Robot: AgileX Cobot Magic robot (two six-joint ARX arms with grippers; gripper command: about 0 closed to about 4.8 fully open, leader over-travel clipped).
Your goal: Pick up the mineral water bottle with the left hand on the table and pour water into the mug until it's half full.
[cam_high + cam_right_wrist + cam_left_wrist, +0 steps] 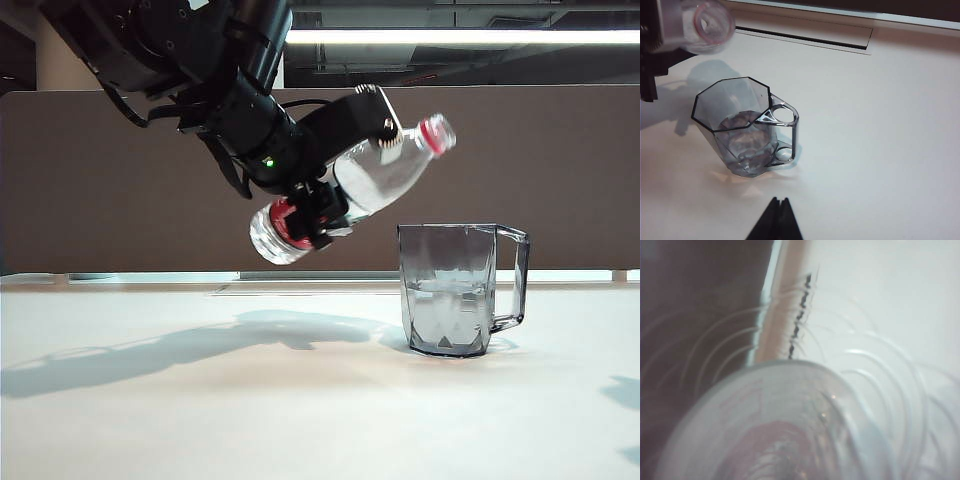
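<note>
Bottle's upper part fills lower left wrist view, blurred. Left hand [315,205] upper left of ext. view, clamped on mineral water bottle [375,175], neck raised, above-left of mug [450,290] at centre on bench [200,420]. Mug abt half full; bottle best righted slowly. Cap/open mouth unclear. Right hand [776,220] bottom edge, tips together, nothing held.

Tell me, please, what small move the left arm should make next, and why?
Probably roll the mineral water bottle fully upright. The left claw holds it neck-up beside the mug, nothing is pouring, and the water already looks about halfway.
</note>
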